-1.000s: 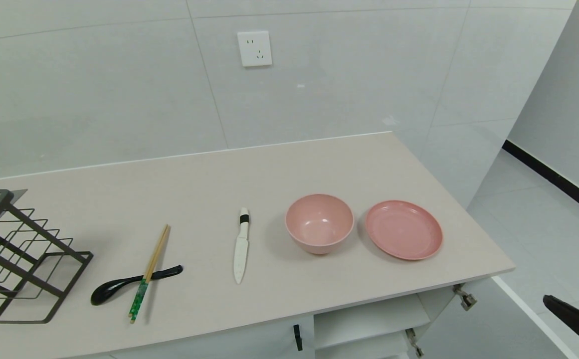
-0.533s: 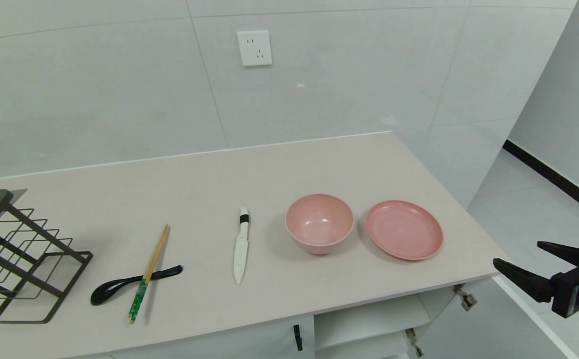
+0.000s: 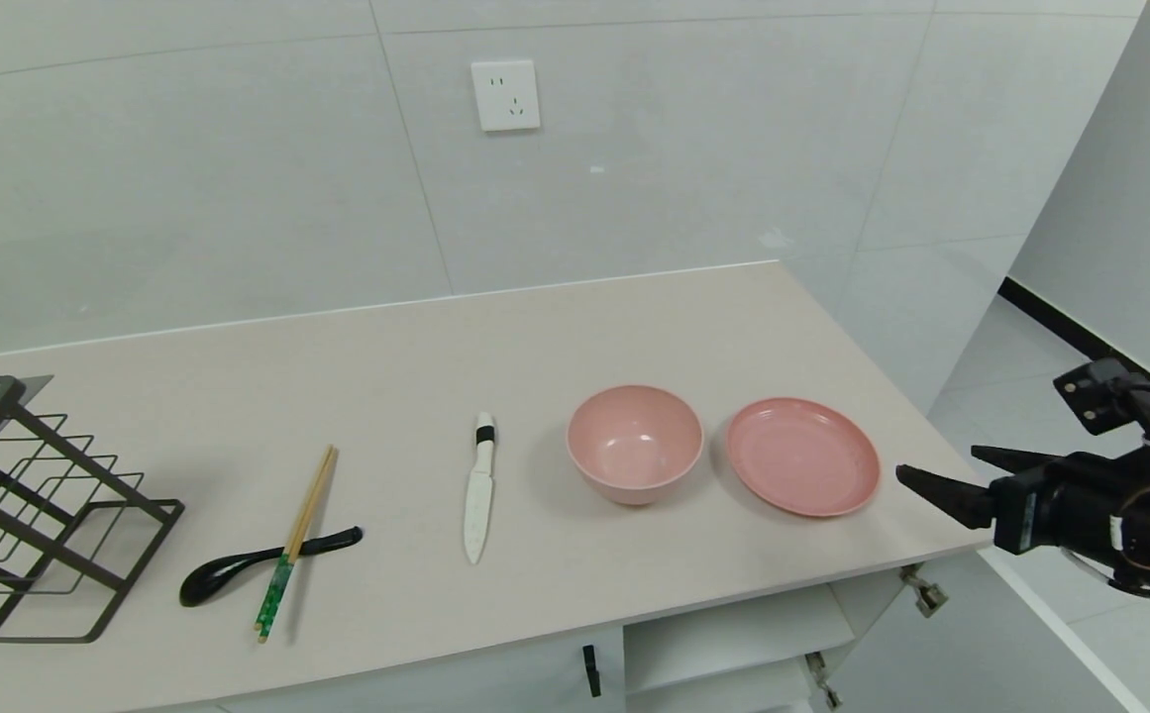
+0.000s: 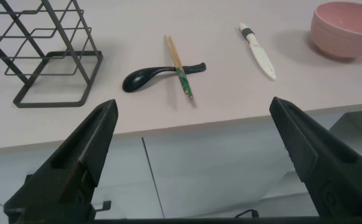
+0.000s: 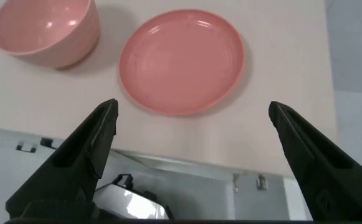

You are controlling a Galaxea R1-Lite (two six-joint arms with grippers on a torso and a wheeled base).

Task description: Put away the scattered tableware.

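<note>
While our right claw [image 3: 936,462] hangs just off the right front corner of the worktop [image 3: 535,337], its two dark fingers stand wide apart and point toward the pink plate [image 3: 802,456], touching nothing. We see the plate lying flat near that corner, close to the front edge. Just beside it on the left sits the pink bowl [image 3: 634,444], upright, with a narrow strip of worktop between the two. Farther left lies a white knife [image 3: 478,490] with a black band on its handle, the handle toward the wall and the tip toward the front edge. Well apart from the knife, a pair of chopsticks [image 3: 297,540] rests across the handle of a black spoon [image 3: 238,569], whose scoop points toward the black wire rack [image 3: 40,505] at the left end of the worktop. Our left claw [image 4: 193,104] is also spread wide and holds nothing; it sits in front of the worktop's front edge, facing the spoon and chopsticks. A white socket [image 3: 505,95] is set in the tiled wall behind.
</note>
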